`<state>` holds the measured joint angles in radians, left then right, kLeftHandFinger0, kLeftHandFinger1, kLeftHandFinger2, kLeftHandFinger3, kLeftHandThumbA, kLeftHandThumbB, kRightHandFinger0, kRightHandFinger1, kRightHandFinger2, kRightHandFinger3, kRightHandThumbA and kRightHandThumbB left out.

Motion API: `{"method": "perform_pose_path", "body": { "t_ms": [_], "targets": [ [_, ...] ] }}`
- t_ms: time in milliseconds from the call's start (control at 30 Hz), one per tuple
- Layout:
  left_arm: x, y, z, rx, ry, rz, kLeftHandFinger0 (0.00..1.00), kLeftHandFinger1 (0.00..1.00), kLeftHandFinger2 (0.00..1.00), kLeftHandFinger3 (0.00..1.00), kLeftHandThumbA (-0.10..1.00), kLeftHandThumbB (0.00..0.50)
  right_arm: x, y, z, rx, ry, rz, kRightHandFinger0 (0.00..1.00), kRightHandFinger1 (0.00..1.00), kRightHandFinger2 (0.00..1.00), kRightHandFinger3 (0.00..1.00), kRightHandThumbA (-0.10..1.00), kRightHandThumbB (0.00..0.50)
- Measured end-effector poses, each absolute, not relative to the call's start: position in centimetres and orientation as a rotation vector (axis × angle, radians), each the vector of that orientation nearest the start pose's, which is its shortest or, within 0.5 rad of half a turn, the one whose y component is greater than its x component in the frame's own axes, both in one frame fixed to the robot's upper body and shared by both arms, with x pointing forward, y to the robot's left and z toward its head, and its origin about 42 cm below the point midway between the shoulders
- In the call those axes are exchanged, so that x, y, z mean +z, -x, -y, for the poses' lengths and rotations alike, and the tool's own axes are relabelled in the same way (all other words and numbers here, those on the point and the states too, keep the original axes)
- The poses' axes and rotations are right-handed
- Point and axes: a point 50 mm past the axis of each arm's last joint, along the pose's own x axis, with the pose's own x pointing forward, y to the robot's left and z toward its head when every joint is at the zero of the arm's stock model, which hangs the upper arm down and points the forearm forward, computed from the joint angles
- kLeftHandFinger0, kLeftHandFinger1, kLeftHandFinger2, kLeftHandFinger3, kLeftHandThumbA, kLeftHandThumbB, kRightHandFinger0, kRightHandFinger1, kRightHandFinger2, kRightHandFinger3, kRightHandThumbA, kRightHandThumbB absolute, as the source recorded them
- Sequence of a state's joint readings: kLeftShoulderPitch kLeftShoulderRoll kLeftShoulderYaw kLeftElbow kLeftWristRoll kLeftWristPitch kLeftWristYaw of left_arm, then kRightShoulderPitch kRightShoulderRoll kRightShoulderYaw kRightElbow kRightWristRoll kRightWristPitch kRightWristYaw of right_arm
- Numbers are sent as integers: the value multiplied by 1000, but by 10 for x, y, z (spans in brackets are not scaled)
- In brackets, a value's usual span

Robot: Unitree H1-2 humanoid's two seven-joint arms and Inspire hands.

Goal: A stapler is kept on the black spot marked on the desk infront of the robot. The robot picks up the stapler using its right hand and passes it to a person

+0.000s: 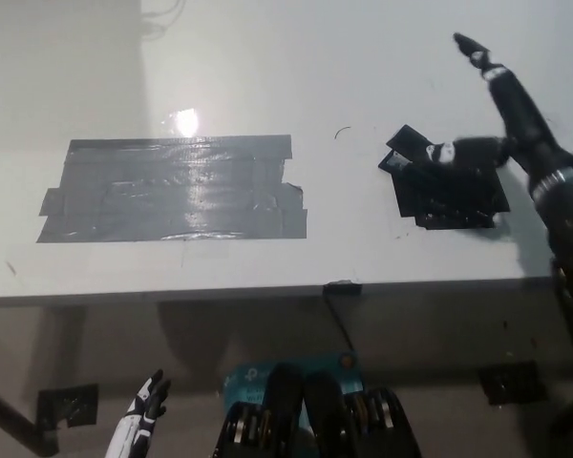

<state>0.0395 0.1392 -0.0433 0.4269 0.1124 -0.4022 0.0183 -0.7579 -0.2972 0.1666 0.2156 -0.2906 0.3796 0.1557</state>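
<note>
Black on black makes this a hard read — the dark, long-bodied stapler (430,157) lies on the patch of black tape (451,191) stuck to the right part of the glossy white desk (267,67), slanting from upper left toward lower right, with one end poking past the patch's upper-left corner. That patch looks like the marked spot, so the stapler sits where the task puts it, within easy reach of the working arm.

Over it hangs the robot's black right hand (501,119), coming in from the right edge. Its fingers are spread wide — one stretched far up the desk, another with a pale tip reaching left across the stapler's body — and it has hold of nothing. I'd judge the spread is meant to straddle the stapler before closing; whether the pale tip already touches it, I can't tell.

Down at the lower left, below the desk edge, the white left hand (143,410) rests idle with fingers apart. Left of the black patch lies a broad grey tape rectangle (172,191), bare and shiny under the lamp glare.
</note>
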Motion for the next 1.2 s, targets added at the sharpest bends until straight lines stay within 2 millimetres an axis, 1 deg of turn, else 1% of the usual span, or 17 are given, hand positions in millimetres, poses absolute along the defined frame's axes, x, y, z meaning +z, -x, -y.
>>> {"method": "perform_pose_path", "body": {
  "t_ms": [167,267,367,433,567,633,867,900,933,967,1000,1033,1067,1100,1133,1167,1200],
  "targets": [
    [4,-247,-258,-69,-244,-40,1000,1000,1000,1000,1000,500,291,-518,210,152,713,-12,1000,1000,1000,1000,1000,262],
    [5,-249,-257,-72,-247,-33,1000,1000,1000,1000,1000,500,279,-527,208,153,727,-79,1000,1000,1000,1000,1000,247],
    [5,-249,-257,-76,-249,-30,1000,1000,1000,1000,1000,500,268,-532,206,153,730,-128,1000,1000,1000,1000,1000,292],
    [5,-249,-256,-78,-250,-27,1000,1000,1000,1000,1000,500,259,-534,204,152,736,-162,1000,1000,1000,1000,1000,346],
    [6,-249,-258,-79,-253,-22,1000,1000,1000,1000,1000,500,245,-535,199,162,747,-203,1000,1000,1000,1000,1000,355],
    [6,-249,-258,-80,-254,-20,1000,1000,1000,1000,1000,500,242,-535,198,165,748,-213,1000,1000,1000,1000,1000,300],
    [7,-250,-258,-82,-258,-17,1000,1000,1000,1000,1000,500,233,-535,199,166,763,-247,1000,1000,1000,1000,1000,257],
    [7,-250,-258,-83,-258,-17,1000,1000,1000,1000,1000,500,233,-535,199,167,765,-246,1000,1000,1000,1000,1000,218],
    [7,-251,-258,-83,-258,-16,1000,1000,1000,1000,1000,500,233,-535,199,167,766,-246,702,677,682,695,844,138],
    [7,-251,-258,-83,-258,-15,1000,1000,1000,1000,1000,500,233,-535,199,167,766,-246,410,393,406,434,803,114],
    [8,-252,-258,-84,-258,-13,1000,1000,1000,1000,1000,500,233,-535,199,170,764,-247,181,242,286,325,760,101],
    [9,-253,-258,-84,-258,-10,1000,1000,1000,1000,1000,500,233,-535,199,174,762,-249,7,10,24,122,644,69],
    [9,-254,-258,-84,-259,-7,1000,1000,1000,1000,1000,500,233,-535,199,177,761,-251,1,2,5,91,612,57],
    [9,-255,-258,-84,-259,-6,1000,1000,1000,1000,1000,500,233,-535,199,177,761,-253,0,0,1,208,570,23],
    [10,-255,-258,-85,-259,-5,1000,1000,1000,1000,1000,500,234,-535,199,177,761,-253,0,21,108,607,535,4],
    [10,-256,-257,-85,-259,-4,1000,1000,1000,1000,1000,500,235,-535,200,175,762,-252,19,143,229,987,533,1],
    [10,-256,-257,-85,-259,-3,1000,1000,1000,1000,1000,500,237,-535,200,176,763,-253,50,317,431,1000,545,0]
  ]
}}
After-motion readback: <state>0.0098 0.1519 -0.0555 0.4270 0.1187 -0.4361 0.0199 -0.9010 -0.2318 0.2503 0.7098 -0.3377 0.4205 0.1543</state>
